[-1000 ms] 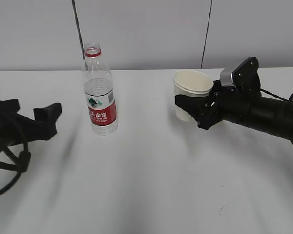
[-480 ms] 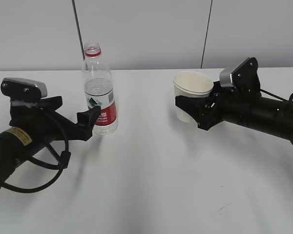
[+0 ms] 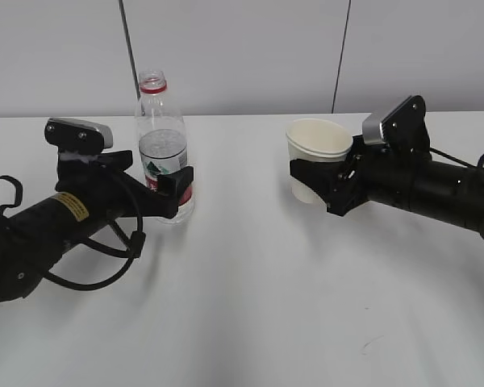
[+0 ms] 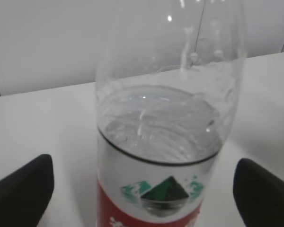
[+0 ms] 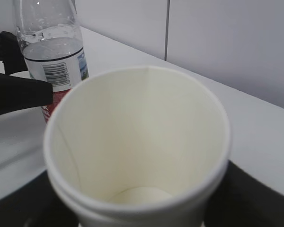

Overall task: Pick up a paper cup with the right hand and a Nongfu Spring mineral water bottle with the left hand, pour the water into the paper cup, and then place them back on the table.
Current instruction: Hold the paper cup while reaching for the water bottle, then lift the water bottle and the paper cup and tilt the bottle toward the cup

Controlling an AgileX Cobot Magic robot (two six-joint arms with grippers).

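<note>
Left tool (image 3: 157, 184) straddles the bottle (image 3: 163, 145), jaws apart; right tool (image 3: 319, 184) clamps the cup (image 3: 316, 147).

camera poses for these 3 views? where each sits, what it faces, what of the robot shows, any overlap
Exterior: in front of the table, slanting down; shows the left hand at the bottle, the right hand around the paper cup.
Left wrist: looks between its dark fingertips at the bottle, close up.
Right wrist: looks down into the empty paper cup.
Shared: the right wrist view also catches the bottle and a left finger.
</note>
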